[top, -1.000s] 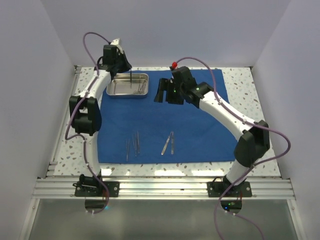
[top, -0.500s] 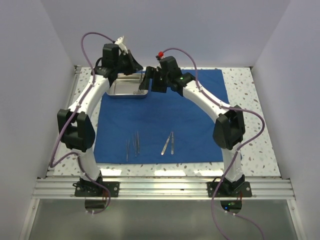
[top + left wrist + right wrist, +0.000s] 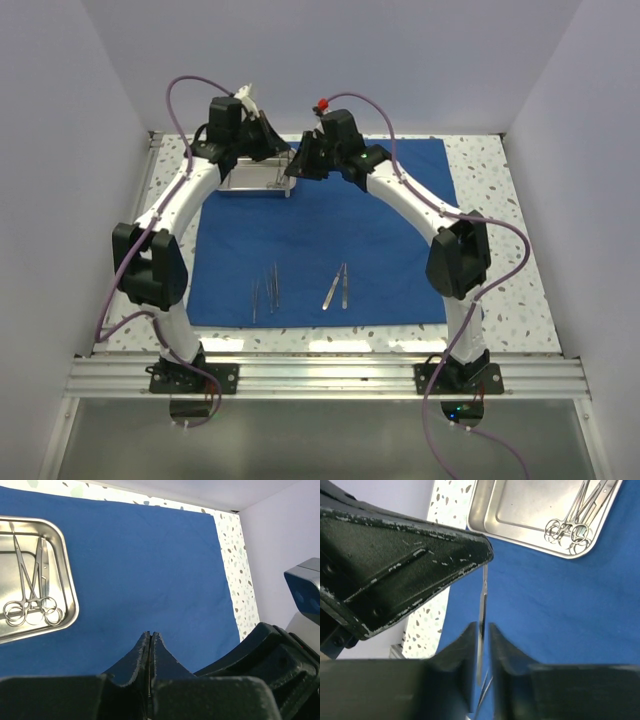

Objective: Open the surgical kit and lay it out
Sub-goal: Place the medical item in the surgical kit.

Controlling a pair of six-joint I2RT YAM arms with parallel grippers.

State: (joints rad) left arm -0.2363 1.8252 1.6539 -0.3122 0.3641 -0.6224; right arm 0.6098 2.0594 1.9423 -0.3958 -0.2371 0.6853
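Blue cloth is spread flat on the table, with the tray sitting at its far-left corner. The left gripper is clamped tight on the top of the scalpel handle. It hangs over the cloth just beside the tray, running down between the fingers of the right gripper. Those fingers look a hair apart, not pinching yet. My worry: if the left lets go before the right bites, the scalpel handle drops or twists sideways.
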